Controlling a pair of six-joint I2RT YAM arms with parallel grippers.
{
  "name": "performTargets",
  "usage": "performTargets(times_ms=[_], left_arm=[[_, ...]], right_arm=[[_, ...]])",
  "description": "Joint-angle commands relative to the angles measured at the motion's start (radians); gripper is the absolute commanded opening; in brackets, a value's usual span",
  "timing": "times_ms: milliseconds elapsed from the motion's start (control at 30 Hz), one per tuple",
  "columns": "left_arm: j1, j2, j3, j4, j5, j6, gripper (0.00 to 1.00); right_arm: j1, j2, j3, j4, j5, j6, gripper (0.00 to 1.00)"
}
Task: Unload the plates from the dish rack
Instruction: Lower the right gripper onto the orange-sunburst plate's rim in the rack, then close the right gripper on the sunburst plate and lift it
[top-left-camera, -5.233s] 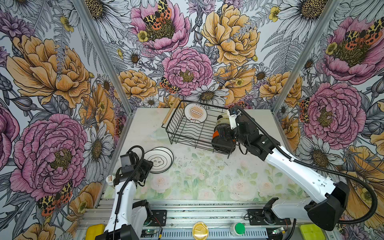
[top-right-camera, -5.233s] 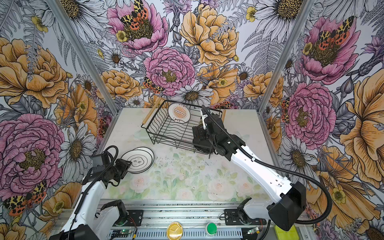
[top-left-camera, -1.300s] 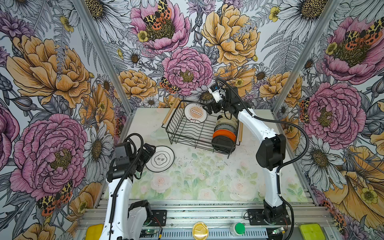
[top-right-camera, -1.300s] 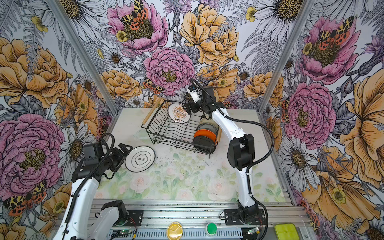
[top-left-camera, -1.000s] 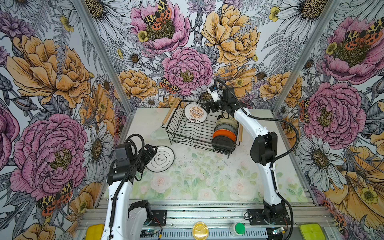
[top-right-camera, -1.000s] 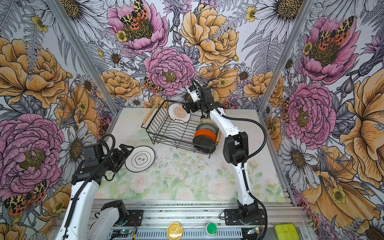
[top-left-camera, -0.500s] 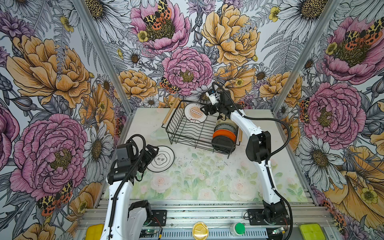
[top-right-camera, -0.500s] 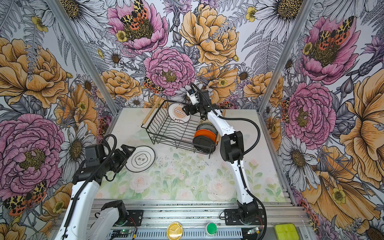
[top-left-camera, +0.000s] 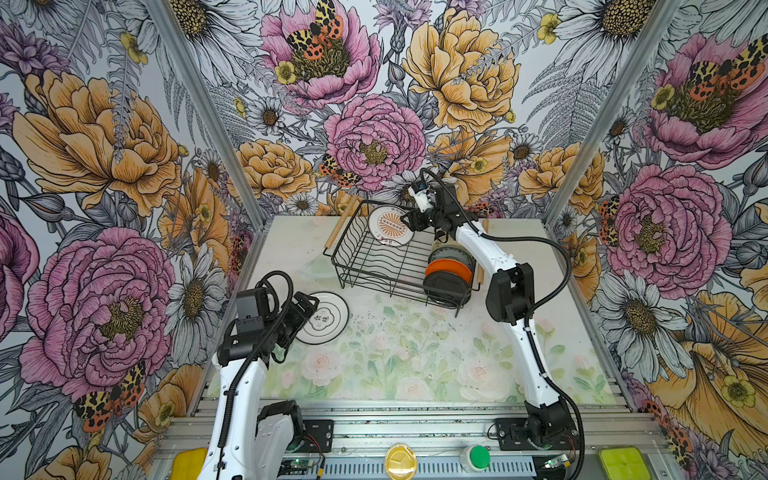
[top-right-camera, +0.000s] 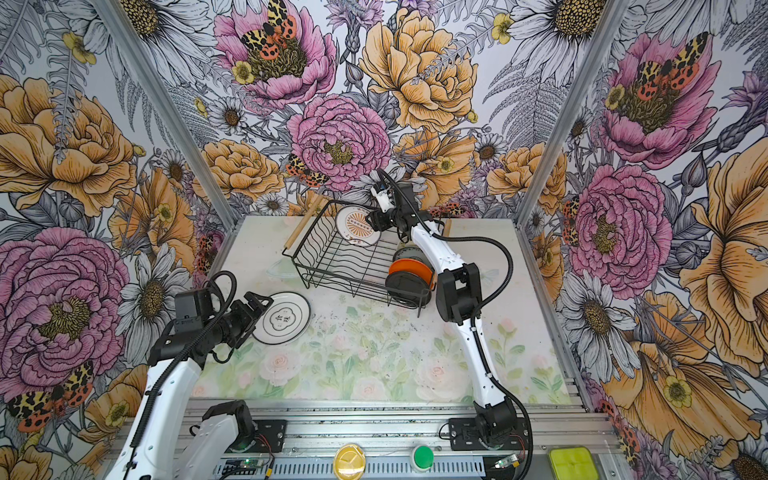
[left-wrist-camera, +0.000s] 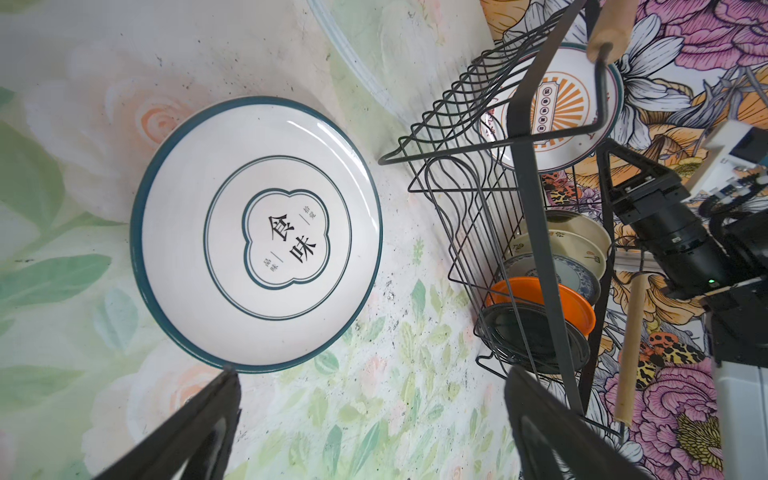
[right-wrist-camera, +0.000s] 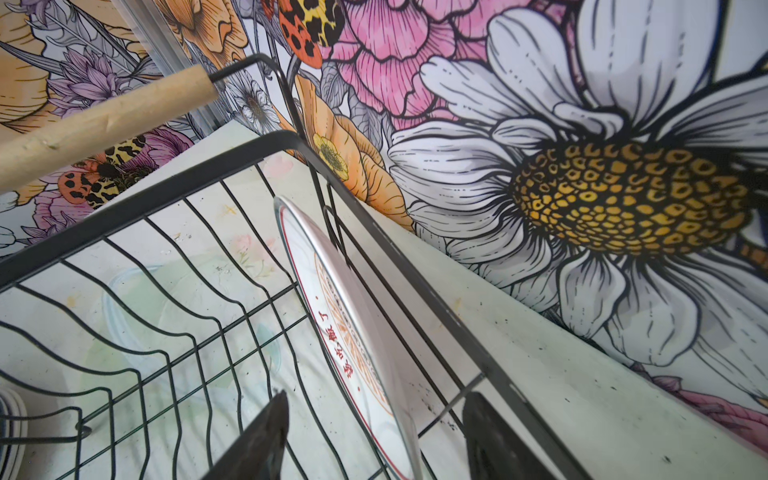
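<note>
At far end of the dish rack (top-left-camera: 340, 225), R gripper (right-wrist-camera: 376, 395) stands w/ jaws apart astride the on-edge sunburst plate (right-wrist-camera: 345, 332), not clamped. Other plates (top-left-camera: 449, 266) bunch in the rack under its arm. L gripper (left-wrist-camera: 370, 374), spread wide & empty, hovers just beside a teal-rimmed plate (left-wrist-camera: 255, 232) flat on the table (top-left-camera: 415, 353).

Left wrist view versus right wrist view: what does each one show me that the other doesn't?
Only the left wrist view: the teal-rimmed plate lying flat on the table, the orange plate and black plate standing upright, and the open left pincer. Only the right wrist view: the right pincer straddling the sunburst plate edge-on, a gap at each finger. Both: the dish rack, that sunburst plate, a wooden handle.
</note>
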Motion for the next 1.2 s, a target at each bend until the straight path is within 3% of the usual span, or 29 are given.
performTargets(times_ms=[0, 400, 767, 967, 1167], left_arm=[[-0.009, 0.011, -0.009, 0.021, -0.008, 0.021, 0.99], [-0.013, 0.035, -0.029, 0.052, -0.010, 0.021, 0.99], [-0.015, 0.052, -0.034, 0.067, -0.010, 0.024, 0.99], [-0.014, 0.065, -0.038, 0.076, -0.012, 0.027, 0.99], [-0.015, 0.077, -0.042, 0.087, -0.012, 0.027, 0.99]], right_arm=[[0.014, 0.036, 0.038, 0.007, 0.005, 0.008, 0.67], [0.023, 0.092, 0.077, 0.007, 0.000, 0.017, 0.57], [0.022, 0.072, 0.051, 0.005, 0.000, 0.012, 0.53], [0.023, 0.071, 0.042, 0.006, -0.016, 0.014, 0.37], [0.030, 0.044, 0.003, 0.005, -0.009, -0.013, 0.30]])
